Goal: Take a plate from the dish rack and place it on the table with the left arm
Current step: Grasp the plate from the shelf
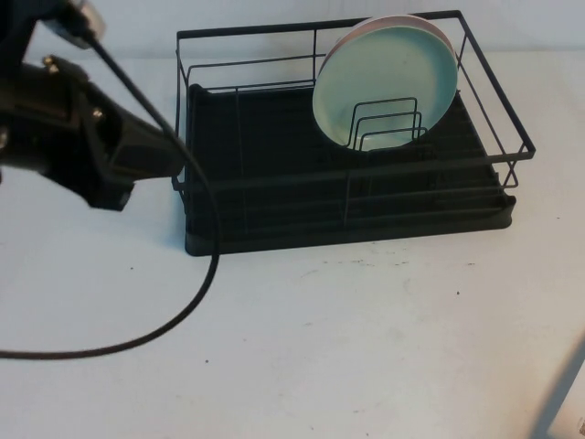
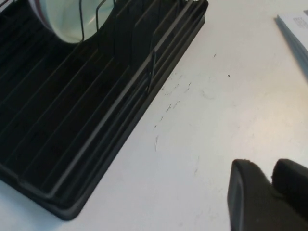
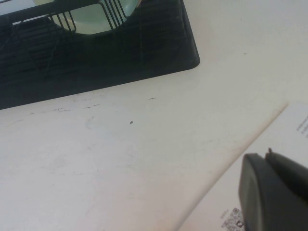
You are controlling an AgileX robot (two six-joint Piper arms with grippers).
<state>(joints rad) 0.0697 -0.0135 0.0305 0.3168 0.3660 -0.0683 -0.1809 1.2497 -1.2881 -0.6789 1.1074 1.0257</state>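
Observation:
The mint-green plate stands upright between wire dividers at the right end of the black dish rack, with a pale pink plate right behind it. The plate also shows in the left wrist view and the right wrist view. The left arm hangs over the white table beside the rack's left end, well apart from the plate. My left gripper is shut and empty above the bare table next to the rack. My right gripper is shut and empty, over a paper sheet.
A black cable loops from the left arm across the table in front of the rack's left corner. A printed paper sheet lies at the table's front right; it also shows in the high view.

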